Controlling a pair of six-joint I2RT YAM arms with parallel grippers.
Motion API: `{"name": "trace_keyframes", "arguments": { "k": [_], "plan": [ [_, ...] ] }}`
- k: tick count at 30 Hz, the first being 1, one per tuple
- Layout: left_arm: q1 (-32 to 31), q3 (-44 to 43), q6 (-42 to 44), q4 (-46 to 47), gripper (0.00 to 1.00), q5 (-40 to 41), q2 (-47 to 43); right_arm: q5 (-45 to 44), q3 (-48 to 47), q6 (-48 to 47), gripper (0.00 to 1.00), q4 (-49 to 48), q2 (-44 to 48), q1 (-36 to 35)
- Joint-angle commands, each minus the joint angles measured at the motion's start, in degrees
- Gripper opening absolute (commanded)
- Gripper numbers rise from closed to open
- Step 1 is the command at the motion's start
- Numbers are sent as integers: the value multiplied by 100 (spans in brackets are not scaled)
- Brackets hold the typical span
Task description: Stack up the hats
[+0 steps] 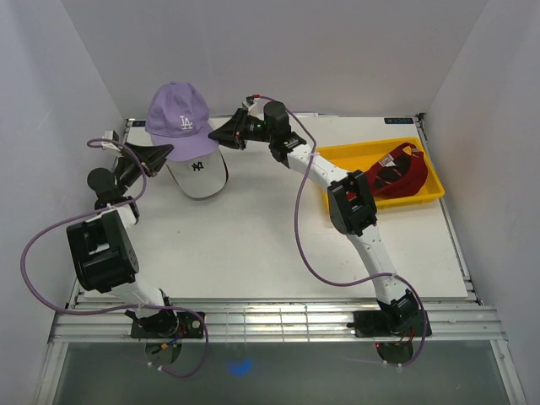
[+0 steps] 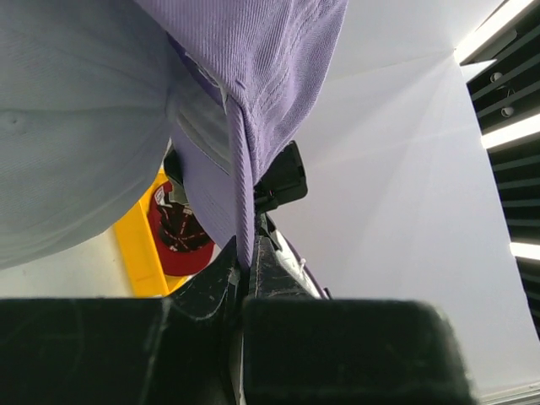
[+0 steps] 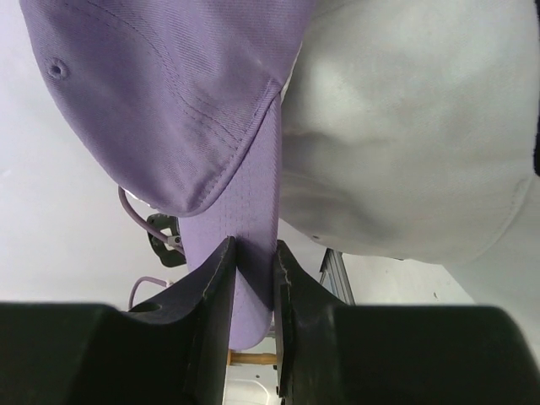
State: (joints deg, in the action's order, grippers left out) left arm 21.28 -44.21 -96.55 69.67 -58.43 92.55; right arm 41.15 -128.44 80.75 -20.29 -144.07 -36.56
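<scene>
The purple cap (image 1: 179, 116) with a white logo is held by both grippers over a stack at the table's far left. My left gripper (image 1: 162, 152) is shut on its edge from the left, where the fabric (image 2: 239, 181) runs into the closed jaws. My right gripper (image 1: 226, 134) is shut on its purple brim (image 3: 253, 228) from the right. Below the purple cap a white front with a black NY logo (image 1: 197, 165) and a white brim (image 1: 202, 181) show. The white cap's crown (image 3: 405, 126) lies against the purple one. The red cap (image 1: 396, 173) lies in the tray. The tan cap is hidden.
A yellow plastic tray (image 1: 430, 192) stands at the right of the table and also shows in the left wrist view (image 2: 139, 253). White walls close in the left, back and right sides. The arms' bases sit on the rail at the near edge.
</scene>
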Motion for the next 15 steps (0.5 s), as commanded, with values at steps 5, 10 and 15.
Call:
{"name": "trace_keyframes", "arguments": {
  "k": [5, 10, 15],
  "plan": [
    [-133, 404, 374, 48, 0, -739, -203, 386, 319, -586, 25, -27, 239, -291],
    [-133, 492, 523, -94, 0, -827, -150, 368, 583, -701, 25, -27, 406, -264],
    [-133, 658, 672, -164, 0, -845, -115, 359, 689, -911, 25, 121, 511, -238]
  ]
}}
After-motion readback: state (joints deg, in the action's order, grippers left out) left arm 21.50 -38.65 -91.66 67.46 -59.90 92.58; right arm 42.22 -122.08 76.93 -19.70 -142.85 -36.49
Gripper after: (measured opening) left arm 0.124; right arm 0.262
